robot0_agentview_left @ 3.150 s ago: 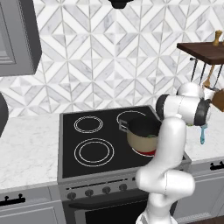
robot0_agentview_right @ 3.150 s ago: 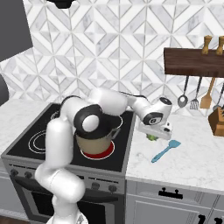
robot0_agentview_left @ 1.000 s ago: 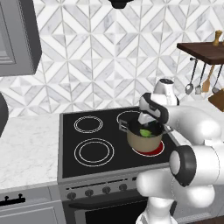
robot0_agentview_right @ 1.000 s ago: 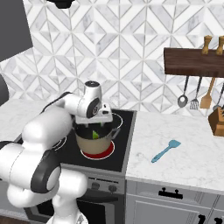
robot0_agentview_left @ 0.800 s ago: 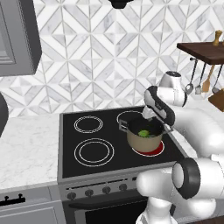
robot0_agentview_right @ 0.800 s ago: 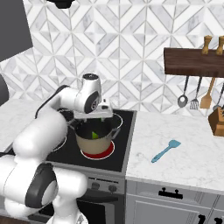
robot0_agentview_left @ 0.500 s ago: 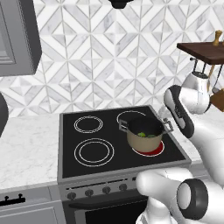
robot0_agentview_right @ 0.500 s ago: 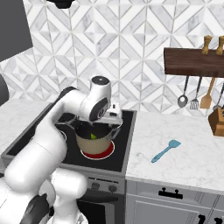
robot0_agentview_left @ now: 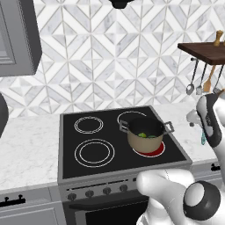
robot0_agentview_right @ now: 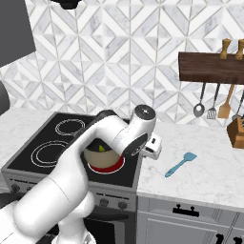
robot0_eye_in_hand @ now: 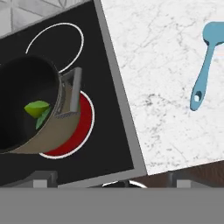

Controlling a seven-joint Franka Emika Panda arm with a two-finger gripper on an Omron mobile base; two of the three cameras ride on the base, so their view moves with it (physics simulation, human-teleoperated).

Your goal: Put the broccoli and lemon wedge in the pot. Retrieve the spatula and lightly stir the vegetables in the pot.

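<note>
Two small pieces lie together inside the pot (robot0_eye_in_hand: 30, 113): the pale lemon wedge (robot0_eye_in_hand: 36, 107) and, touching it on its lower side in the hand view, the darker broccoli (robot0_eye_in_hand: 42, 118). The pot stands on the glowing red burner (robot0_eye_in_hand: 76, 131) of the black stovetop (robot0_eye_in_hand: 105, 113), down and to the left of where the pincer looks. One grey loop handle (robot0_eye_in_hand: 70, 94) of the pot faces the pincer.

In the right base view the pincer (robot0_agentview_right: 153, 147) hangs over the seam where the stovetop meets the marble surface (robot0_agentview_right: 200, 162), just past the pot's right side and well clear of it. How wide its fingers stand cannot be made out, and nothing shows in its grip.

The spatula (robot0_eye_in_hand: 204, 65) lies flat on the marble surface, to the right of the pincer in the right base view and apart from it, its broad teal blade pointing away from the stove. On the wall beyond the spatula a dark wooden rack (robot0_agentview_right: 212, 66) carries hanging utensils (robot0_agentview_right: 212, 112).
</note>
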